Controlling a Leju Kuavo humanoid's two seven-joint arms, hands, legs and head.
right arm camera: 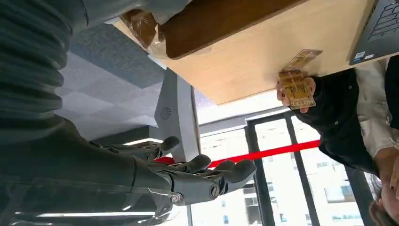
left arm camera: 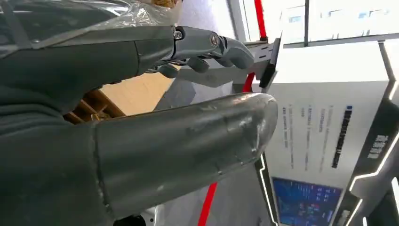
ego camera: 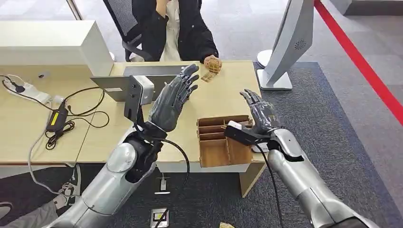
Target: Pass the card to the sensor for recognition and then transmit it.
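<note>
Running past the fingertips of both hands, the desk (ego camera: 228, 95) has bare wood between them and its far edge, where a person (ego camera: 180, 28) sits. Beyond the left hand (ego camera: 173, 102) fingertips, the person's hand (ego camera: 213, 64) holds a stack of cards (right arm camera: 296, 87) on the desk, with one card (ego camera: 206, 77) lying flat just beside it. Below and between the two hands sits a wooden box (ego camera: 223, 140) with dividers at the desk's near edge. Left of the left fingers is the left wrist camera on its bracket, close to the palm; cables (ego camera: 62, 123) lie further left. Beyond the right hand (ego camera: 259, 114) fingertips a white kiosk (ego camera: 285, 47) rises at the desk's end. Both hands are raised above the desk, fingers spread and straight, holding and touching nothing
</note>
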